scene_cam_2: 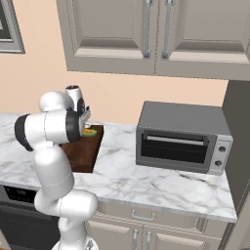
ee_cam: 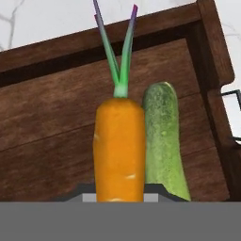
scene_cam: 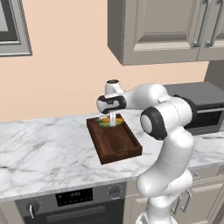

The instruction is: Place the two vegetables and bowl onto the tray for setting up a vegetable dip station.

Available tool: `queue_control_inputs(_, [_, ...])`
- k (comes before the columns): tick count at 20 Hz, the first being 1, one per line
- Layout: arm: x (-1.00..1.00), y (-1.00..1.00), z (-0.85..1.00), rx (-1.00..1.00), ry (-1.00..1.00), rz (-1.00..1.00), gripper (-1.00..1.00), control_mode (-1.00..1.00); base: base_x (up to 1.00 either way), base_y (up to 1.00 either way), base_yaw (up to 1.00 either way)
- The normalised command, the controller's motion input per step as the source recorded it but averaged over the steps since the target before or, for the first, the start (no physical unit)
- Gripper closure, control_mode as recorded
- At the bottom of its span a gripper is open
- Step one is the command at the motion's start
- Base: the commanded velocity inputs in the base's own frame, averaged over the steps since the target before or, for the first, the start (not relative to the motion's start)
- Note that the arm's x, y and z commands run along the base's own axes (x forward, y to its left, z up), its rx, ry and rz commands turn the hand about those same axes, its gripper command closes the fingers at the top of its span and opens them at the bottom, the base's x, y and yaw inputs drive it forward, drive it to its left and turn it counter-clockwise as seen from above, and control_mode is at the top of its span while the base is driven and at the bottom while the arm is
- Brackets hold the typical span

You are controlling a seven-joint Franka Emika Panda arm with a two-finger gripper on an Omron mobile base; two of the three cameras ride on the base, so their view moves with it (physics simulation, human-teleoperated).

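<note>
Wooden tray [ee_cam: 56,117], glossy marble counter [scene_cam: 43,148]

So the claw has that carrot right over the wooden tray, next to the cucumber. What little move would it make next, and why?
Probably lower slightly and open the claw. In the hand view the carrot is in its grip above the tray floor, beside the cucumber that already lies inside the rim, so letting go there should leave both vegetables on the tray. How high the carrot hangs is hard to tell.
</note>
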Motion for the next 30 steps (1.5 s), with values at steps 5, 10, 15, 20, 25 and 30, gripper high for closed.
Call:
queue_control_inputs(5, [0.2, 0.0, -0.29, -0.01, 0.0, 0.07, 1.0, -1.0, 0.0, 0.0, 0.0])
queue_control_inputs(10, [0.25, 0.0, -0.15, 0.0, -0.01, 0.05, 1.0, -1.0, 0.0, 0.0, 0.0])
queue_control_inputs(15, [0.13, 0.0, -0.05, 0.0, 0.0, 0.02, 1.0, -1.0, 0.0, 0.0, 0.0])
queue_control_inputs(20, [0.01, 0.0, 0.0, 0.0, 0.0, 0.0, -1.0, -1.0, 0.0, 0.0, 0.0])
queue_control_inputs(25, [-0.04, 0.0, 0.0, 0.0, 0.0, 0.0, -1.0, -1.0, 0.0, 0.0, 0.0])
queue_control_inputs(30, [-0.07, 0.0, 0.03, 0.0, -0.02, 0.0, -1.0, -1.0, 0.0, 0.0, 0.0])
